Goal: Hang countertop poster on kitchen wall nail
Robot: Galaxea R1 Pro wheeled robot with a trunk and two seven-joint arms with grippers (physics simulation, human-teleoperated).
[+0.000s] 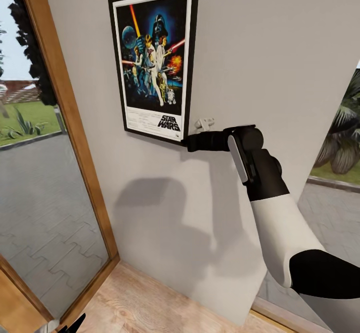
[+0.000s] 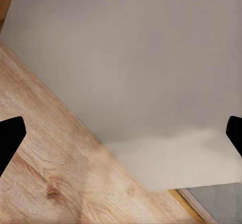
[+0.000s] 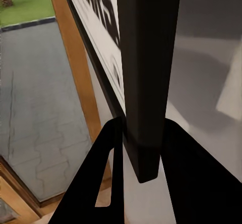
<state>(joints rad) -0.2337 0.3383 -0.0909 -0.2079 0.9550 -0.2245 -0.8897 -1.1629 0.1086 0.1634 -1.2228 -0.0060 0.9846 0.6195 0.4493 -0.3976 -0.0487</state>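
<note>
- The left gripper (image 2: pixel 121 135), seen from its own wrist camera, has its two black fingertips (image 2: pixel 10 141) at opposite edges of the picture, spread wide with nothing between them. Beyond them lie the light wood plank floor (image 2: pixel 45 153) and the foot of the plain pale grey wall panel (image 2: pixel 131 57). In the head view just a black tip of it (image 1: pixel 75 324) pokes up at the bottom edge.
- The right gripper (image 3: pixel 141 148), in its wrist view, has its black fingers (image 3: pixel 101 183) closed on either side of the thin black frame edge of the upright rectangular Star Wars poster (image 3: pixel 146 72); the white border and part of the logo run off obliquely.
- The head view gives the whole poster (image 1: pixel 152 58), lying against the wall panel (image 1: pixel 270 48), slightly tilted, with the black-and-white right arm (image 1: pixel 272 208) reaching its lower right corner.
- Farthest left stands the wood-framed glass wall (image 1: pixel 65 123), grey paving outside.
</note>
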